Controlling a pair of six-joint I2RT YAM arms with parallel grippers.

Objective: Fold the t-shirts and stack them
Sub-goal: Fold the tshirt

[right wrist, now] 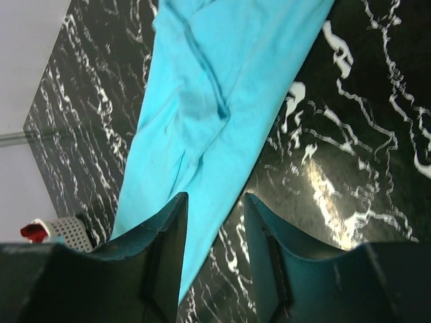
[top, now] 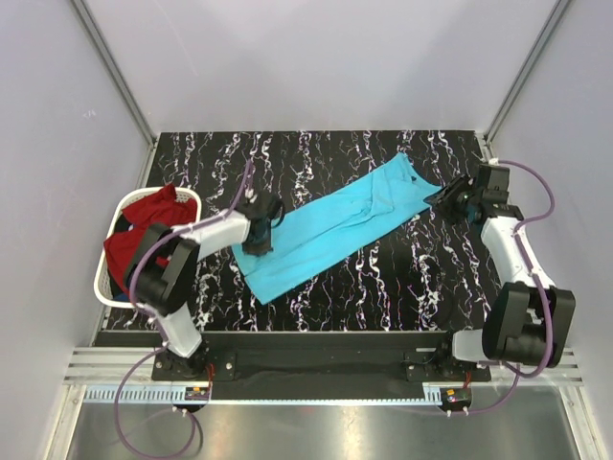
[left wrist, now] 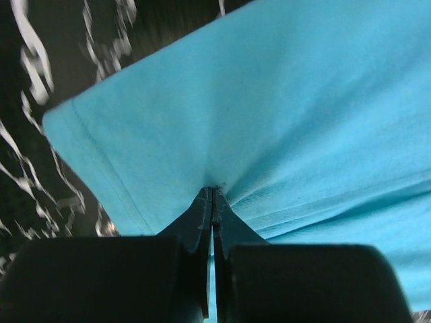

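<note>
The turquoise t-shirt point(top: 335, 230) lies diagonally across the middle of the surface point(top: 402, 287). The left gripper point(left wrist: 213, 195) is closed on its cloth near the hem, and the right gripper point(right wrist: 215, 202) is open at the far-right end. I would carry the hem over slowly and flat.

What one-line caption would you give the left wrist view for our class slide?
Left gripper shut on the turquoise t-shirt near its hem, black marbled table beyond.

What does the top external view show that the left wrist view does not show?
Only top external: the white basket holding the dark red t-shirt, and the right gripper. Only left wrist: a close look at the left gripper, shut on a puckered fold near the hem. Both: the turquoise t-shirt on the black marbled table.
</note>
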